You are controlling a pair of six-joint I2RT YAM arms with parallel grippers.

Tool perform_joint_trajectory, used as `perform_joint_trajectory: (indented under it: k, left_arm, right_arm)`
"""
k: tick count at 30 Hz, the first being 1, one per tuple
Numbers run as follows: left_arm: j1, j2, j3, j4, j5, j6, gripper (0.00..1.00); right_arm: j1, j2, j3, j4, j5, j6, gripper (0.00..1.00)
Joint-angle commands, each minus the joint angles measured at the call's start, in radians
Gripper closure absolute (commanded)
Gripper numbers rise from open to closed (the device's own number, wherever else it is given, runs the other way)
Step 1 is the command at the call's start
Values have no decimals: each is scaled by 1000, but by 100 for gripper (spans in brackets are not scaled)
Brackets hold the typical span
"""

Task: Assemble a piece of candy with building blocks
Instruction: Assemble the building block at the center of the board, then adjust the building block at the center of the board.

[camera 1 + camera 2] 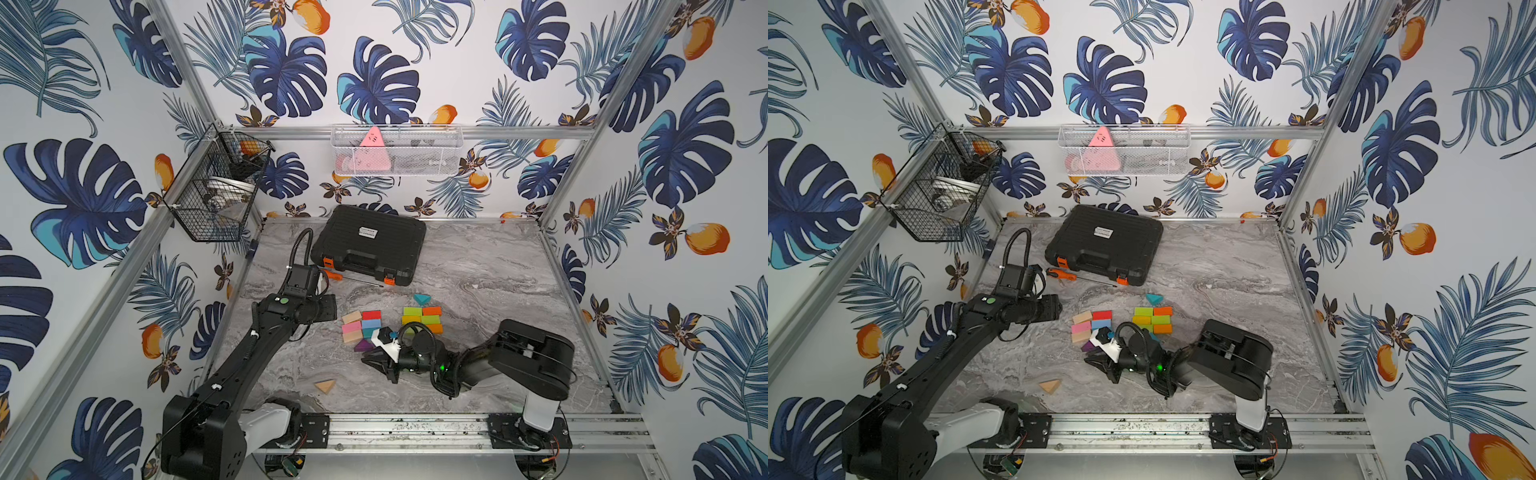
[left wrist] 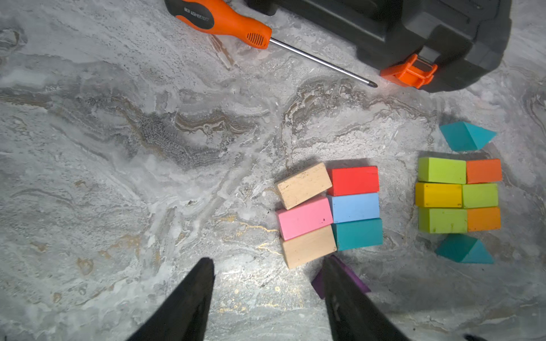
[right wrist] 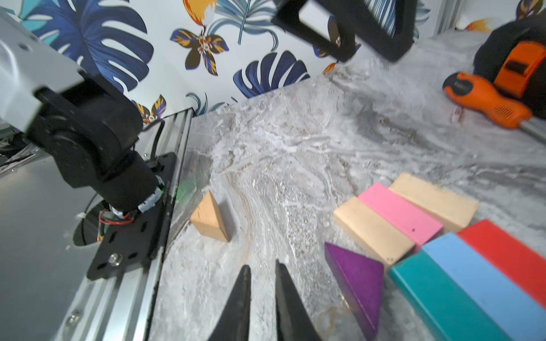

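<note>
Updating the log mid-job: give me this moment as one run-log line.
left gripper: open, empty | right gripper: barely open, empty, beside purple wedge | plain wood wedge: lying alone

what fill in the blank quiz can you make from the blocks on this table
1. The triangular wedge next to the teal brick is painted ____.
2. Between the red brick and that teal brick lies a ____ brick.
3. The cluster of green, yellow and orange bricks has a ____ wedge at each end.
4. The screwdriver in front of the black case has an ____ handle.

Missing words: purple; blue; teal; orange
</note>
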Motion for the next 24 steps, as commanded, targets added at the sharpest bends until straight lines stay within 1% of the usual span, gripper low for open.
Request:
perform_joint_trajectory:
  k: [1,3,7,8,11,12,15,18,21,24]
  left_arm:
    - [6,30,4,99,11,-107,40]
    - [2,79,-16,208,16,-159,44]
    - [-10,240,45,258,-27,-189,55]
    - [-17,272,61,272,-44,-200,60]
    - [-60,359,104,313,-97,-212,71]
    - [-75,395,121,316,-112,-213,73]
    - [-89,490,146,330,-119,-221,77]
    - [-102,549,153,361,-130,-226,79]
    - [-116,600,170,366,-128,-219,82]
    - [-132,623,165,380,-126,-217,83]
  right_arm:
    - [-1,-107,12,-216,48,-74,81]
    - [-4,-174,3,-269,82,-86,81]
    - [-20,-280,-39,-344,106,-98,81]
    - [-21,-312,-55,-369,122,-112,80]
    - [-35,-394,-110,-402,173,-129,80]
    - [-42,-419,-126,-408,182,-126,80]
    - [-62,-497,-165,-446,194,-125,80]
    - [-72,-555,-189,-487,224,-131,80]
    - [-86,-583,-211,-487,231,-125,79]
    - [-95,-580,-205,-495,220,-127,79]
